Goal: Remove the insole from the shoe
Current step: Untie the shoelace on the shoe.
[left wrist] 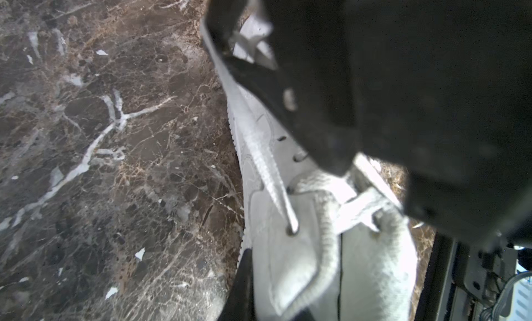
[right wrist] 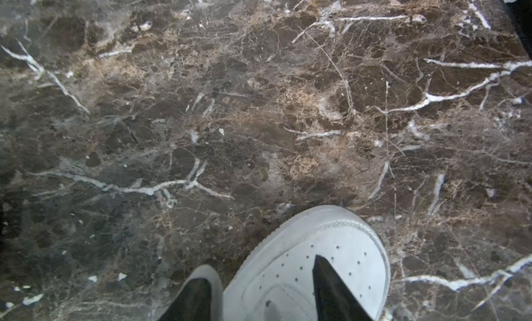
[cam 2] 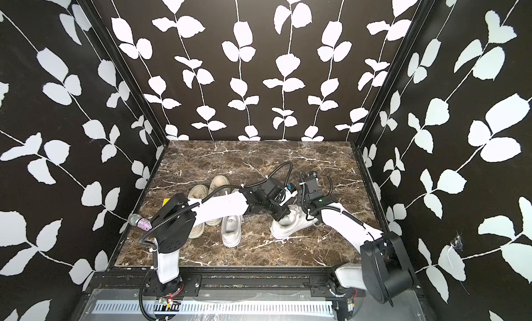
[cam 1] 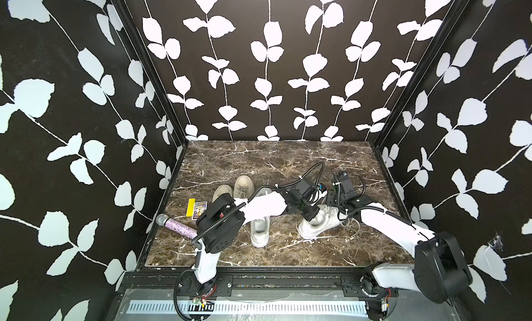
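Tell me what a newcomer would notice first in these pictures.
Both arms meet over the white sneaker right of centre on the marble table: the left hand is at its laces, the right hand open at its toe. Bold leaf-print walls surround them, and a glittery purple microphone lies at the table's left edge.

I am stretching my left arm (cam 1: 260,207) across the middle of the tabletop (cam 1: 253,161), and its left gripper (cam 1: 311,215) is pointing down with its jaws squeezed together. I am bending my right arm (cam 1: 385,222) in from the right edge, and its right gripper (right wrist: 259,269) is holding its fingers (right wrist: 331,289) apart.
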{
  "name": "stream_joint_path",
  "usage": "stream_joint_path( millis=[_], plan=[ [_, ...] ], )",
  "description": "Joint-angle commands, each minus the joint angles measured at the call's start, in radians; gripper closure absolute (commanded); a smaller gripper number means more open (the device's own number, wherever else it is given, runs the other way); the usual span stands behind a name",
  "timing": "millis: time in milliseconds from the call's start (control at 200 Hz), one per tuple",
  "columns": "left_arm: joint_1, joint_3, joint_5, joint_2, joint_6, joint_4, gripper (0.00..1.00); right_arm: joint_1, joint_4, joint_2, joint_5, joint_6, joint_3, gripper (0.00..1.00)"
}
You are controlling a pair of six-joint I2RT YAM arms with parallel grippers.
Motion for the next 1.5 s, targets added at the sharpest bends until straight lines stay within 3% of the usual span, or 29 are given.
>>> stream_joint_path(
  millis=[0, 470, 790, 1495],
  plan=[
    [-0.009, 0.022, 0.072, -0.076, 0.021, 0.064, 1.00, -0.032, 0.044, 0.010, 0.017, 0.023, 0.025, 0.42],
    [-0.011, 0.003, 0.109, -0.090, 0.035, 0.067, 1.00, -0.107, 0.047, 0.024, 0.018, 0.036, 0.048, 0.23],
    [-0.011, -0.022, 0.090, -0.110, 0.044, 0.058, 1.00, -0.150, -0.013, 0.082, 0.061, 0.046, 0.127, 0.15],
    [-0.011, -0.121, 0.044, -0.179, 0.053, 0.069, 1.00, -0.321, -0.115, 0.115, 0.060, 0.016, 0.263, 0.12]
  ],
)
